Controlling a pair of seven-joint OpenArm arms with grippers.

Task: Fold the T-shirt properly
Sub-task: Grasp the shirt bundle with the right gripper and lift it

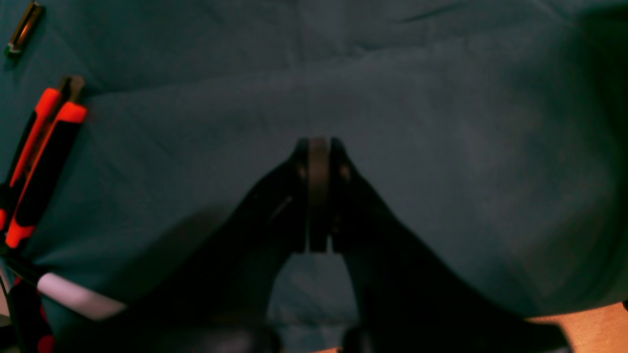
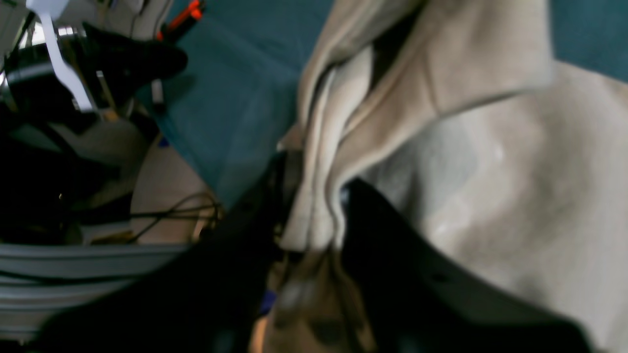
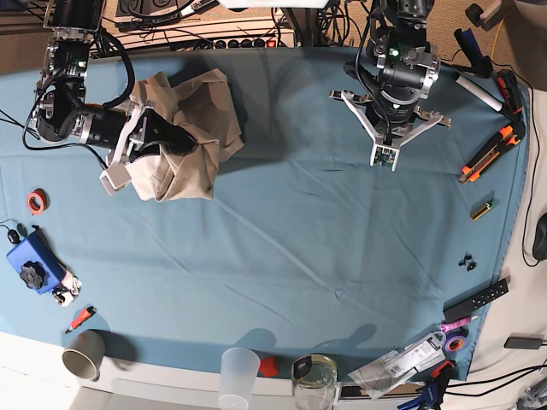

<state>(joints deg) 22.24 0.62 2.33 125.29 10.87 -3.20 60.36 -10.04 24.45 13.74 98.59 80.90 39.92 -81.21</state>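
The beige T-shirt (image 3: 192, 128) lies bunched in a heap at the far left of the teal table cloth (image 3: 325, 248). My right gripper (image 3: 173, 141) is starting to open around a thick fold of it. In the right wrist view the shirt (image 2: 490, 162) hangs in layers, and the gripper (image 2: 316, 196) has bunched fabric between its black fingers. My left gripper (image 3: 391, 121) hovers over bare cloth at the far right, well apart from the shirt. In the left wrist view the left gripper (image 1: 318, 147) is shut with nothing in it.
An orange-and-black cutter (image 3: 487, 154) (image 1: 44, 147), a small battery (image 3: 482, 209) (image 1: 22, 29) and a marker (image 3: 477, 91) lie near the right edge. A red tape roll (image 3: 36, 202) and a blue device (image 3: 32, 265) sit at the left. Cups (image 3: 84, 354) (image 3: 240, 373) and a jar (image 3: 314, 376) stand along the front edge.
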